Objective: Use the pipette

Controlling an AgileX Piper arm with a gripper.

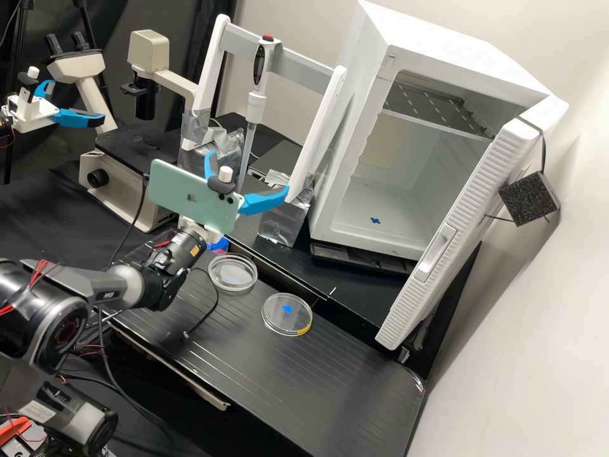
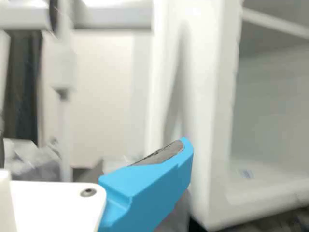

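We see the pipette (image 1: pixel 256 106) upright, ahead of our gripper (image 1: pixel 248 171) and apart from it. We have both fingers spread.

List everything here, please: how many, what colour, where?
Pipette: one, white and grey, in the stand
Stand: one, white and grey, behind the phone
Foil: silver, count unclear, stand's feet
Dishes: two, clear, on the bench
Bench: one, black, centre
Cabinet: one, white, right, door open
Microscope: one, beige and black, left
Phone: one, green, on the arm
Block: one, black, far right
Cables: several, black, lower left
Second arm: one, white and blue, far left
Arm: one, dark grey, left
End effector: one, white and blue, open, near the pipette
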